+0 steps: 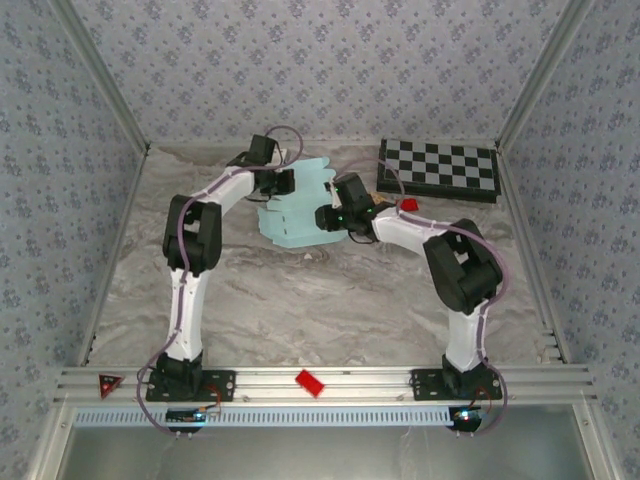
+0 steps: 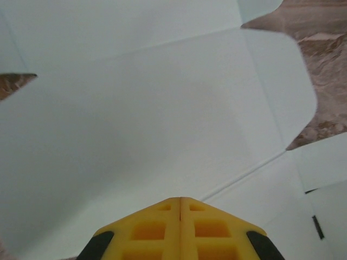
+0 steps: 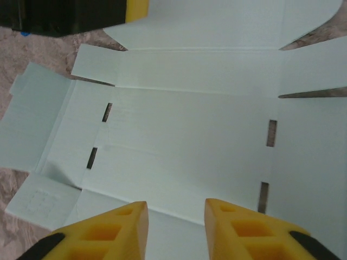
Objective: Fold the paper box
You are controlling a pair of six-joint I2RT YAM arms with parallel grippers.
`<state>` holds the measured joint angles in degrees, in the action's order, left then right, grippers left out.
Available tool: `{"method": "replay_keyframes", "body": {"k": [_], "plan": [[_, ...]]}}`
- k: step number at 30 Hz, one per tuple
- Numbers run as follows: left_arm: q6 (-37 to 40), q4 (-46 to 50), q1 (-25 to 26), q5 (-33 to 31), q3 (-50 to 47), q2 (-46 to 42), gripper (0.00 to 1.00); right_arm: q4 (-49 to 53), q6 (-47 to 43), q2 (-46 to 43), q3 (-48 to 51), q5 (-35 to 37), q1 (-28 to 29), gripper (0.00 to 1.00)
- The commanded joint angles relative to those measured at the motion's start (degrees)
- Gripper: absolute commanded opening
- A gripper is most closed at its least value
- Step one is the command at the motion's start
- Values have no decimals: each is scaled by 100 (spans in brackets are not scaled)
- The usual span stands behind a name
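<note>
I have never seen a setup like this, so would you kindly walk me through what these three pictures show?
The overhead picture looks down on two robot arms bolted at the near edge of a marble-patterned table. Both reach toward a pale blue paper box, which is a flat cut-out sheet with flaps, not yet folded. A checkered board lies at the far right, with a small red piece beside it.

The other two pictures come from cameras on the wrists, so each shows its own yellow fingers at the bottom. The left gripper has its fingers pressed together just above the sheet; I see no card between them. The right gripper is open over the sheet, whose slots and fold lines are visible. Neither appears to hold anything.
</note>
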<state>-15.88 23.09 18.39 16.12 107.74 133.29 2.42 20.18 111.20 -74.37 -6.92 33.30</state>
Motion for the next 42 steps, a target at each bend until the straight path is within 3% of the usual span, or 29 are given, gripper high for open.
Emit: {"method": "replay_keyframes", "body": {"k": [1, 3, 6, 13, 25, 34, 42], "plan": [[107, 454, 33, 200, 264, 135, 0, 267, 163, 328, -309, -54, 89, 25], [68, 500, 42, 165, 206, 175, 0, 298, 215, 489, -375, -156, 80, 17], [84, 525, 56, 155, 7, 150, 0, 271, 276, 608, -338, -196, 89, 15], [120, 521, 127, 68, -749, -235, 0, 270, 399, 670, 13, -117, 89, 14], [-120, 333, 486, -473, -2817, -1756, 0, 413, 409, 368, 783, 330, -6, 14], [-710, 10, 1041, -553, -4441, -2835, 0, 825, 149, 755, 66, 336, -131, 14], [-944, -137, 1369, -517, -4606, -3204, 0, 1171, -40, 704, -477, 376, -145, 14]]}}
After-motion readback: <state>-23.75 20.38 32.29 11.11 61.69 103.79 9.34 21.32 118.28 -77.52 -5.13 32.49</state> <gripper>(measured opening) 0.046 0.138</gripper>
